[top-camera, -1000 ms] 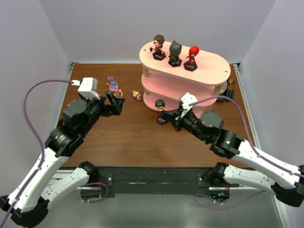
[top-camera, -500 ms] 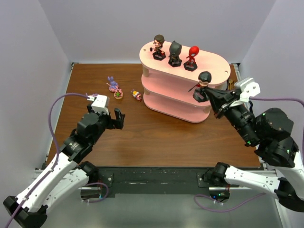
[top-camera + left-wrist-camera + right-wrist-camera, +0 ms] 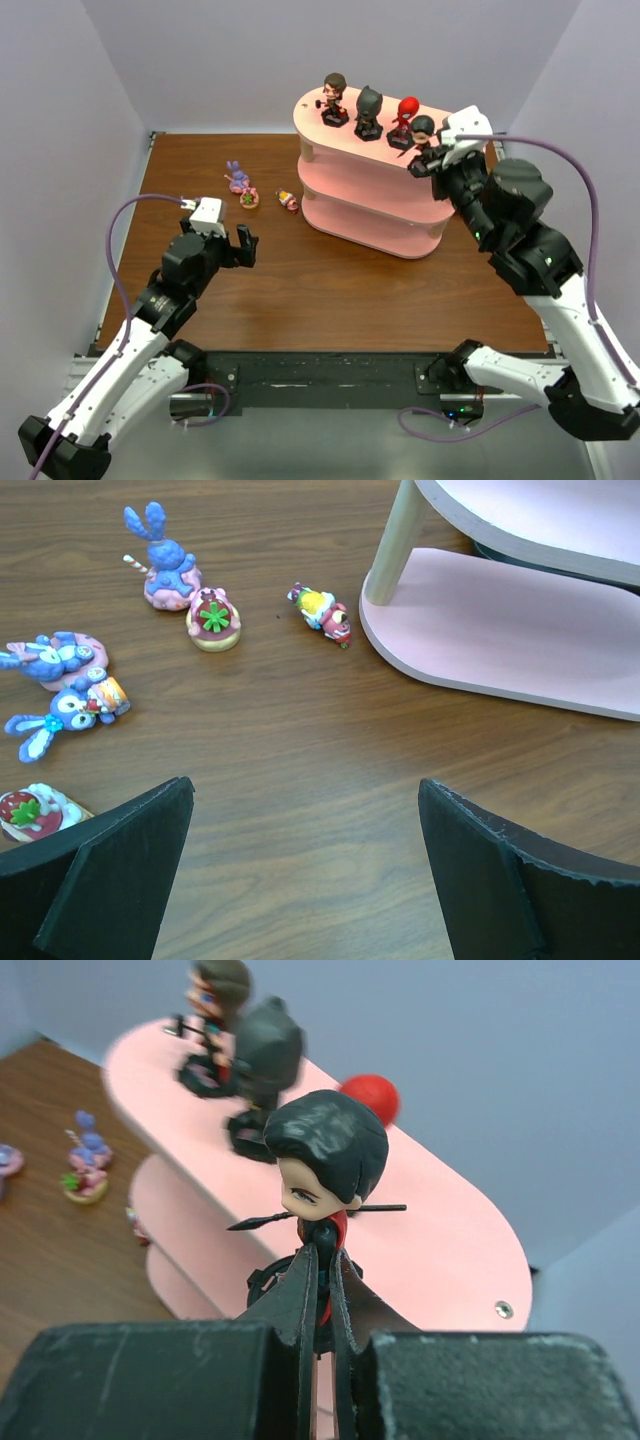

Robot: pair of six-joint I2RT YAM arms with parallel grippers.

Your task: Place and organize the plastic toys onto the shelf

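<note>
My left claw [image 3: 243, 247] hangs over the table [image 3: 330, 290], left of the shelf [image 3: 365, 180]. Its jaws are spread wide and hold nothing. The small toys [image 3: 249, 197] lie on the table beyond this claw, on its far side and near the shelf's left end. In the wrist view, one long-eared creature [image 3: 160, 560] stands upright, and two more [image 3: 62, 680] lie flat at the left. My left claw is the nearer one for this group.

The shelf's long axis runs from far left to near right. Three figures stand in a row along that axis on its top board [image 3: 325, 135]: brown-haired [image 3: 334, 98], black-masked [image 3: 369, 110], then red-masked [image 3: 406, 118].

My right claw [image 3: 428, 160] is clamped on the black-haired figure [image 3: 423, 128], gripping it low at the body. The head is up, so the figure is upright. It sits just right of the red-masked figure and slightly nearer, over the right half of the top board. My fingers [image 3: 300, 1290] hide its base, so I cannot tell whether the base touches the board.

I judge that the coming move depends on this relation:
- The figure is still nearer than the row.
- Bare board lies below it and to its right.
- The move calls for a carry further right along the top board, then release.
- Drifting left risks knocking the red-masked figure.
</note>
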